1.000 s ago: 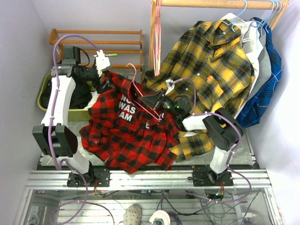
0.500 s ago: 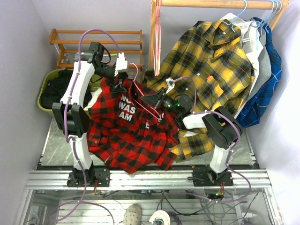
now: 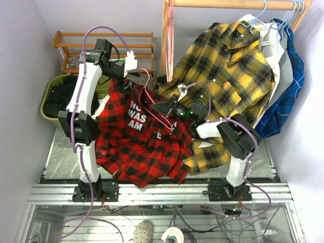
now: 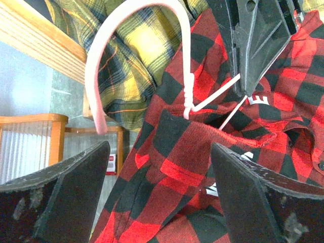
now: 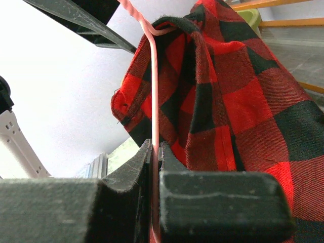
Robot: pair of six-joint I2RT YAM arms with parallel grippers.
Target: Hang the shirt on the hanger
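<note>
The red-and-black plaid shirt with white lettering lies crumpled on the table, its collar end lifted at the back. The pink wire hanger stands in the collar with its hook up. My right gripper is shut on the hanger's wire, which runs between its pads in the right wrist view, with the shirt draped beside it. My left gripper is open just above the collar. In the left wrist view the gripper has shirt fabric between its spread fingers, below the hanger hook.
A green bin of dark clothes sits at the left. A wooden rack stands behind it. A yellow-and-black plaid shirt, a blue plaid shirt and pink hangers hang from the wooden rail at the back right.
My left arm swung in from the left over the bin to the shirt's collar by the hanger hook. The right gripper kept hold of the hanger and barely moved.
</note>
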